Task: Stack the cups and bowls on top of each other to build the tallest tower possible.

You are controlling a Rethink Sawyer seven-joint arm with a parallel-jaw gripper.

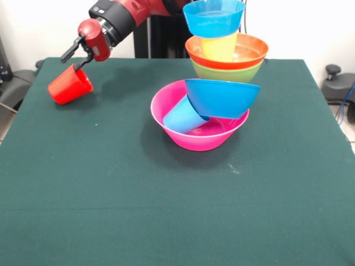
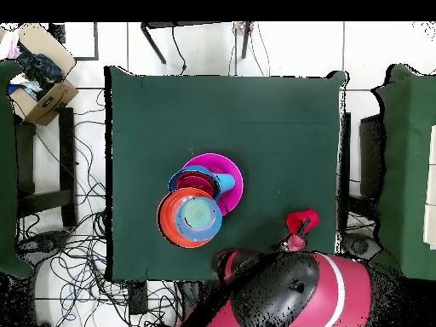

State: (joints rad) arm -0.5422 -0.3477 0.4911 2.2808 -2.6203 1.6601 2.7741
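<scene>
While I look across from the front camera, the dark green table [image 1: 111,210] fills nearly the whole view, and its near half lies bare from the left edge to the right. From above, the same table [image 2: 281,111] shows broad open cloth on the side away from the arm, with all the coloured pieces gathered close to the arm's edge.

Next in size, the red and black arm [image 1: 125,14] comes down at the upper left in the front view and ends well apart from the tower [image 1: 213,83].

That tower stands right of the table's middle, toward the far side. In front of it is a large pink bowl [image 1: 191,138]. Inside the pink bowl a light blue cup [image 1: 183,117] lies tipped on its side, and a blue bowl [image 1: 224,97] rests tilted on the cup and the pink rim. Above and behind these I see a green bowl [image 1: 227,72], an orange bowl [image 1: 249,52] nested in it, a yellow cup [image 1: 219,49] standing in the orange bowl, and a smaller blue bowl [image 1: 213,16] on top, close to the picture's upper edge.

Smallest, the gripper [image 1: 83,58] has its fingers open at the rim of a red cup [image 1: 69,86]. That cup is tilted, mouth toward the upper right, near the table's far left corner. I cannot tell whether its base touches the cloth. In the overhead view the red cup [image 2: 304,220] sits near the table's right edge.
</scene>
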